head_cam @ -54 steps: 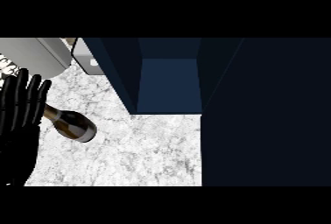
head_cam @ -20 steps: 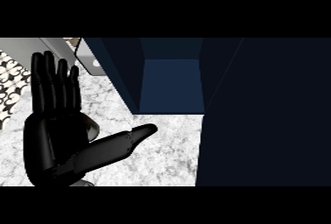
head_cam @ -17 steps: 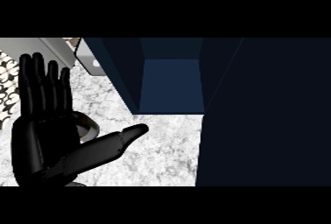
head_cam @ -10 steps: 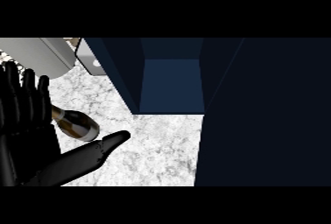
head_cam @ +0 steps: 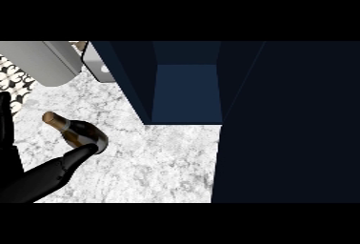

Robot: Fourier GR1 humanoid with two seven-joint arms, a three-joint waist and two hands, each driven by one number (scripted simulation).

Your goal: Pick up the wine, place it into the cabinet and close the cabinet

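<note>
The wine bottle point(head_cam: 79, 134) stands on the marble counter point(head_cam: 162, 162) left of the cabinet, seen from above, dark glass with a brown cap pointing up-left. My left hand point(head_cam: 38, 180) comes in from the lower left and is open. Its thumb point(head_cam: 74, 159) stretches out and reaches the bottle's lower side, while its fingertips point(head_cam: 5, 114) show at the left edge, left of the bottle. The dark blue cabinet point(head_cam: 186, 90) is open, its inside facing me. My right hand does not show.
The cabinet's dark door point(head_cam: 295, 124) fills the right side of the view. A grey appliance point(head_cam: 42, 59) and a second grey box point(head_cam: 97, 64) stand at the counter's back left. A patterned surface point(head_cam: 13, 83) shows at the left edge.
My left hand has drawn back to the left and down, uncovering the bottle it hid a second ago. Its thumb now lies by the bottle's base.
</note>
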